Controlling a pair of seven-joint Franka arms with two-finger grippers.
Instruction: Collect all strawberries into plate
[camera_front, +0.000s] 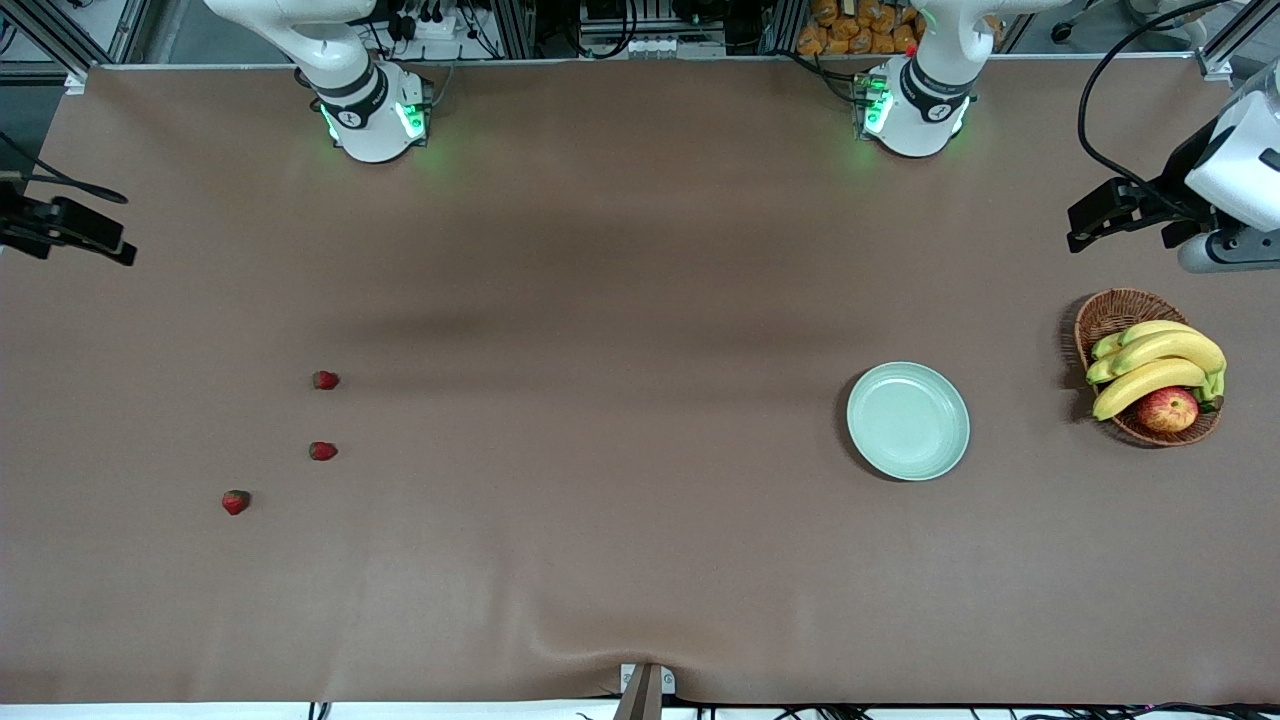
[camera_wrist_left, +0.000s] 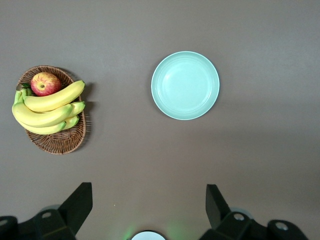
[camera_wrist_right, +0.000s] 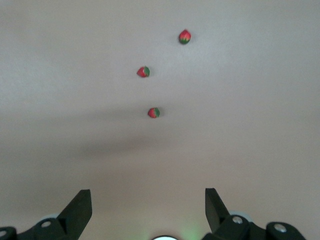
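Observation:
Three strawberries lie on the brown table toward the right arm's end: one (camera_front: 325, 380), a second (camera_front: 322, 451) nearer the front camera, and a third (camera_front: 235, 502) nearest. They also show in the right wrist view (camera_wrist_right: 154, 112) (camera_wrist_right: 143, 72) (camera_wrist_right: 184, 36). The mint-green plate (camera_front: 908, 421) sits empty toward the left arm's end and shows in the left wrist view (camera_wrist_left: 185, 85). My right gripper (camera_wrist_right: 148, 195) is open and empty, high over the table short of the berries. My left gripper (camera_wrist_left: 148, 192) is open and empty, high over the table short of the plate.
A brown wicker basket (camera_front: 1110, 310) with bananas (camera_front: 1160, 365) and a red-yellow apple (camera_front: 1167, 409) stands beside the plate at the left arm's end of the table; it also shows in the left wrist view (camera_wrist_left: 60, 142). Both arm bases stand along the table's edge farthest from the front camera.

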